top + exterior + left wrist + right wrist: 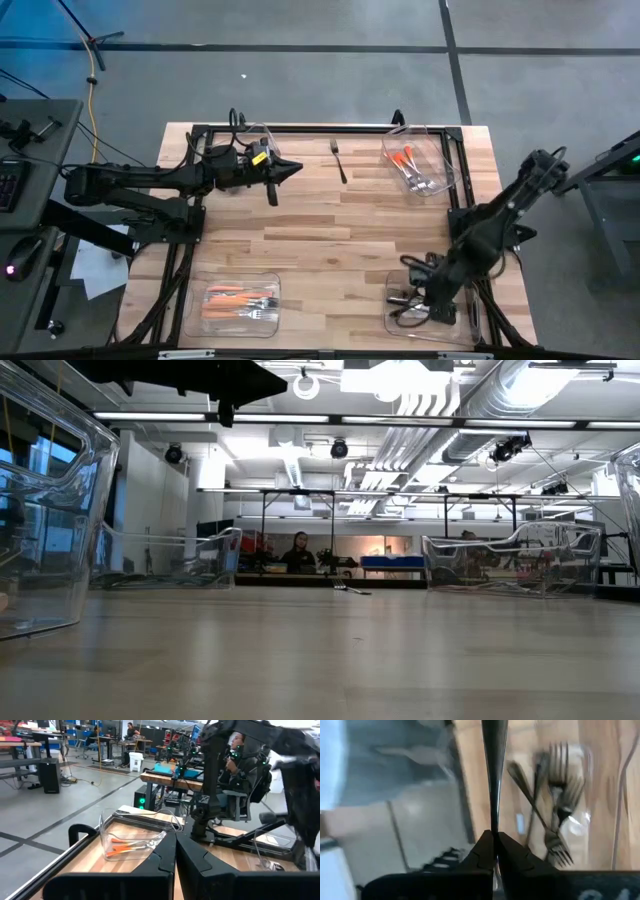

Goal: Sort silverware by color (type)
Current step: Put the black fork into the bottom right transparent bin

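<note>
- Largely, the sorting appears close to finished, judged from how the pieces lie now.
- Bin at about 7 o'clock on the tabletop (330, 250): orange-handled silverware (240, 300) lies gathered inside it.
- Bin at about 1 o'clock (445, 150): red-orange-handled pieces (408, 163) lie inside, metal ends toward the right arm.
- Bin at about 5 o'clock (395, 322): dark forks (555, 815) lie crossed inside, seen in the right wrist view.
- Bin near 11 o'clock, beside the left arm: contents cannot be made out.
- Right gripper (495, 840): positioned over the 5 o'clock bin, fingers together and clamped on the handle of a dark metal utensil (493, 775); whether it is a fork or a spoon cannot be told. It is not yet released.
- Left gripper (290, 170): hangs above the tabletop near 11 o'clock, fingers together, holding nothing.
- One dark fork (338, 160) lies loose on the bare tabletop at about 12 o'clock, between the two far bins, just beside the left gripper.
- Outstanding, in my judgement: set down the held utensil with the dark pieces, then collect and bin the loose fork. No other loose pieces are visible.
</note>
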